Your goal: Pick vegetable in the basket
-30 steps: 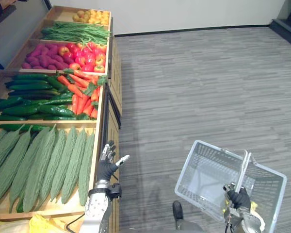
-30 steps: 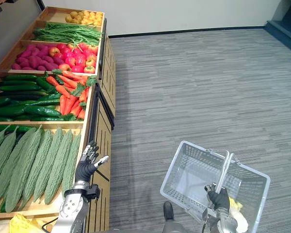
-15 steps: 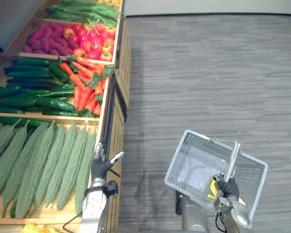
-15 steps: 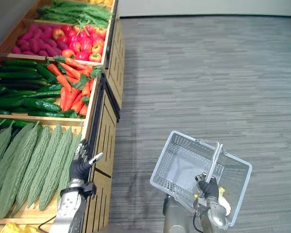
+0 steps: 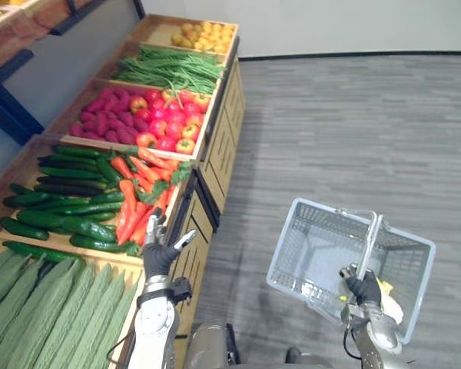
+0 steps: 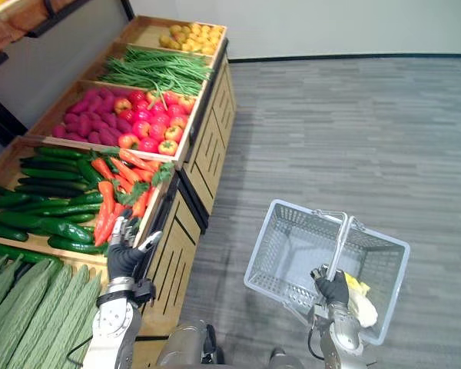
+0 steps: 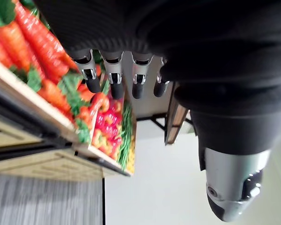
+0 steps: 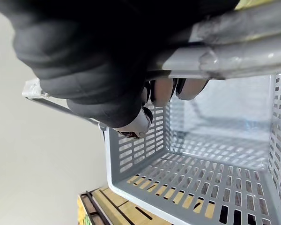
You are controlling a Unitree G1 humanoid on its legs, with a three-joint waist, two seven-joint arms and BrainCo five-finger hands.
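A grey plastic basket [image 5: 311, 238] hangs over the floor at the right. My right hand [image 5: 363, 289] is shut on its metal handle [image 5: 373, 244]. In the right wrist view the fingers [image 8: 168, 89] curl round the handle [image 8: 234, 51]. A yellow-and-white vegetable lies in the basket. My left hand [image 5: 160, 250] is open, with straight fingers [image 7: 114, 79] held just above the front edge of the carrot bin. The carrots [image 5: 138, 196] lie just beyond the fingertips. My left hand holds nothing.
The wooden stand [image 5: 203, 204] runs along the left. From near to far it holds bitter gourds [image 5: 42, 304], cucumbers [image 5: 58, 207], carrots, magenta roots [image 5: 104, 119], red fruit [image 5: 165, 127], green beans [image 5: 169, 68] and yellow fruit [image 5: 200, 34]. Grey carpet [image 5: 346, 131] spreads to the right.
The whole view has shifted along the stand. My left hand now stands by the carrots instead of the bitter gourds. My right hand still holds the basket.
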